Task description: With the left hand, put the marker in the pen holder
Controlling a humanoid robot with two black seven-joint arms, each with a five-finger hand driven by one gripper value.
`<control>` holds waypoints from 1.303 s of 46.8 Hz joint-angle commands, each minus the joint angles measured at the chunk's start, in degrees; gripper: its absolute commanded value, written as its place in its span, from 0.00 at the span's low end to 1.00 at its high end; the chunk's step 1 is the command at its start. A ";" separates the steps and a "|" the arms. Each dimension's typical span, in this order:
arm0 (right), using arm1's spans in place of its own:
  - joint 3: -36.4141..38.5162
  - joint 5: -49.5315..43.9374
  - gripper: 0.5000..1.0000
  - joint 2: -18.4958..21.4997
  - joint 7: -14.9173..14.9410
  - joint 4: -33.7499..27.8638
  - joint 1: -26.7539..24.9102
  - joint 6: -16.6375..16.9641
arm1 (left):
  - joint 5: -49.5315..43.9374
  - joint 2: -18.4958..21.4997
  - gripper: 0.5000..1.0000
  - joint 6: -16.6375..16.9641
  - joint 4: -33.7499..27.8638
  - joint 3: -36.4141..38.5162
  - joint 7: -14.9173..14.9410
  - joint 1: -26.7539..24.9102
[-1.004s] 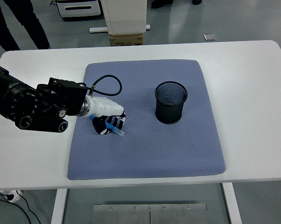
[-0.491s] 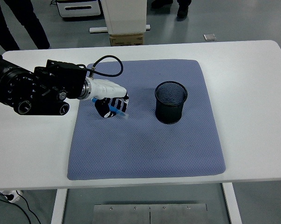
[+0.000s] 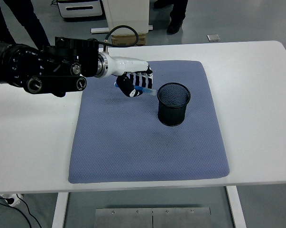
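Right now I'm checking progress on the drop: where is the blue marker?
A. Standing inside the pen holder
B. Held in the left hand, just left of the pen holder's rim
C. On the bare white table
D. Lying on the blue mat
B: the left hand grips the blue marker, its tip beside the black mesh pen holder, not yet inside.

- The table [image 3: 256, 71] is plain white.
- The mat [image 3: 147, 142] in the middle of the frame is blue-grey, with a fine dotted texture.
- The pen holder [image 3: 173, 104], right of centre, is black wire mesh.
- The marker [image 3: 143, 89] is blue, paler and clear-looking at its tip.
- The left hand [image 3: 134, 84], upper centre, has a white shell; its fingers [image 3: 142, 79] are banded black and white.
- The left arm [image 3: 43, 71] at upper left is black, with a black cable [image 3: 119, 29] looping above it.
- The floor [image 3: 247, 21] along the top is grey.
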 commanded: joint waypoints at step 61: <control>0.00 0.00 1.00 0.00 0.00 0.00 0.00 0.00 | -18.18 -5.98 0.13 4.21 5.95 -20.05 -4.29 13.61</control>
